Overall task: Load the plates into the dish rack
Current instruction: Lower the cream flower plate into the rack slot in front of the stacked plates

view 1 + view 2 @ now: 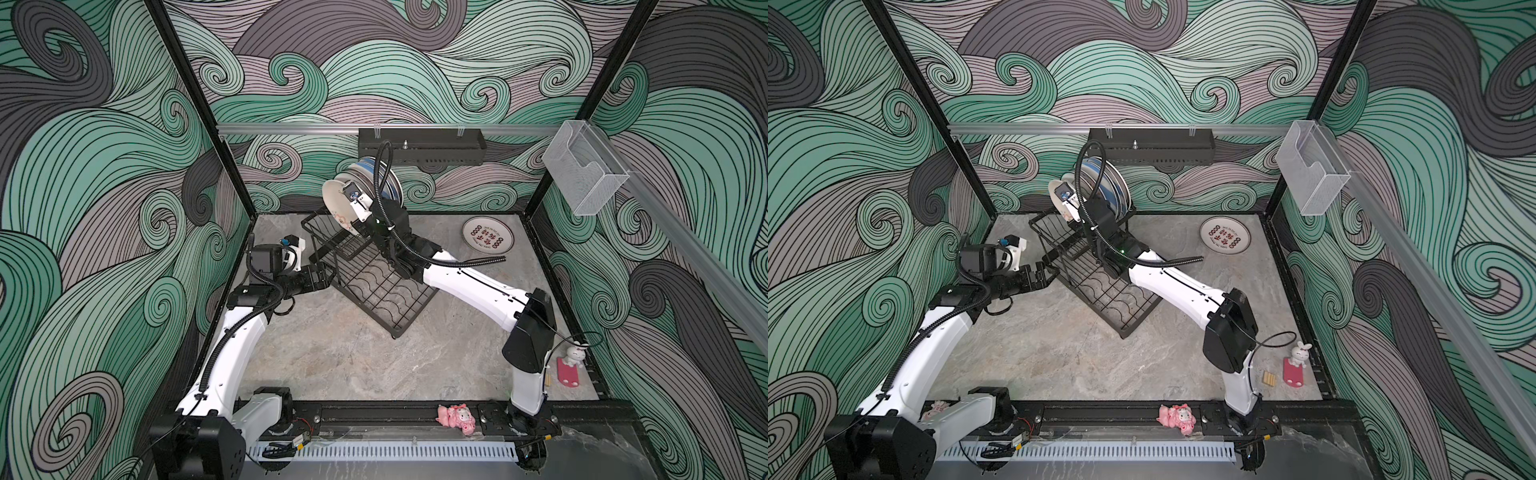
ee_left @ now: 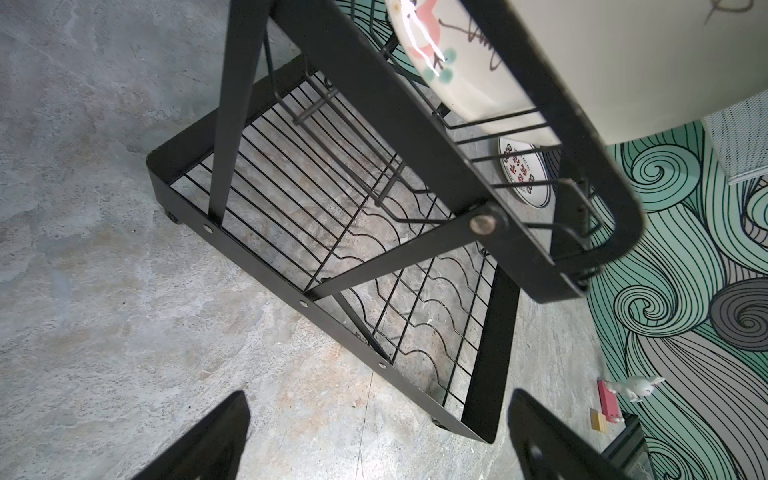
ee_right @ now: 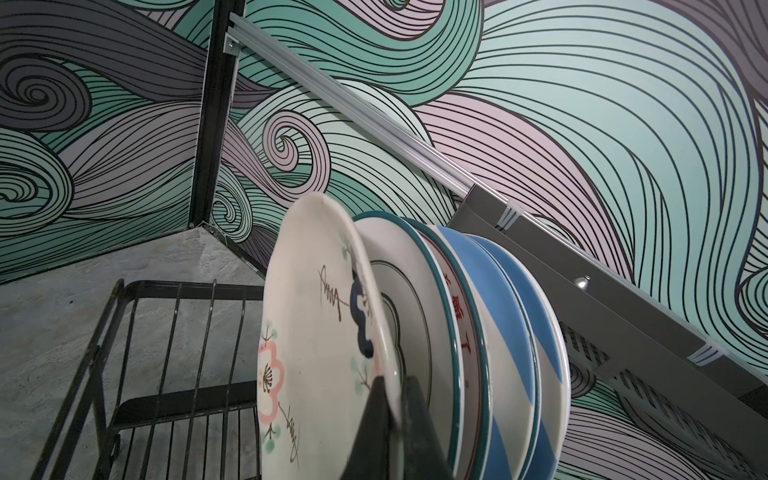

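Now right gripper [image 3: 392, 390] pinches the doodle plate [image 3: 311, 332] beside the green-rimmed plate [image 3: 415, 299] in the dish rack [image 2: 415, 120]; left gripper [image 2: 378, 399] gapes wide

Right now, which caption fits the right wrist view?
Right gripper grips cream doodle plate beside upright plates in dish rack.

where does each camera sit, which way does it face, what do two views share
Top views: high at the front, looking down on the table; left arm, right arm, dish rack, flat red-lettered plate.
Left wrist: low beside the dish rack, looking through it; left gripper open.
Right wrist: over the dish rack, facing the back corner; right gripper shut on the cream doodle plate beside standing plates.
Shared: both wrist views show the cream doodle plate; left wrist and top views, the red-lettered plate.
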Controlling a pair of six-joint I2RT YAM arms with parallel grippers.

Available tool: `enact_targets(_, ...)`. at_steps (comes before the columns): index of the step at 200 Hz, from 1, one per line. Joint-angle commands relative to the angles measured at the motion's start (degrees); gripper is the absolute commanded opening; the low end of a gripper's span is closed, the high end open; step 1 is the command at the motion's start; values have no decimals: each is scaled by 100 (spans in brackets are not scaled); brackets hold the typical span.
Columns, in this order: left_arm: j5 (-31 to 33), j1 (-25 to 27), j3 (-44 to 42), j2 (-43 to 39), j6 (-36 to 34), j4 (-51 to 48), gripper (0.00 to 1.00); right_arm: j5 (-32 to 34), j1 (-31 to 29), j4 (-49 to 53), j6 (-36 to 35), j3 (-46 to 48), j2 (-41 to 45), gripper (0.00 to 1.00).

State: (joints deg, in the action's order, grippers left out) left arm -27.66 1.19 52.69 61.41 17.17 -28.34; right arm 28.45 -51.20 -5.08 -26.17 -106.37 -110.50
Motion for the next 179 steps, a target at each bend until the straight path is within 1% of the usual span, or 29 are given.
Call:
enact_targets(1,-99,-58,41,-5,-57,-22,99,60,15,-330,204,-337,-8,8)
enact_targets(16,-98,-66,40,-8,-60,-34,99,55,3,-269,196,-409,-24,12)
enact_targets(31,-99,-73,41,-24,-56,-21,99,76,-26,-222,159,-454,-17,21)
enact_targets(54,-108,-75,41,-15,-60,-22,99,121,-72,-187,88,-486,52,29)
enact_targets(85,-118,-79,41,-23,-53,-22,99,195,-92,-93,2,-526,188,46)
enact_targets(126,-109,-93,40,-28,-57,-23,99,327,-92,-109,-63,-339,547,66)
enact_targets(179,-103,-110,36,-59,-63,-23,99,356,-92,-159,-90,51,1232,72)
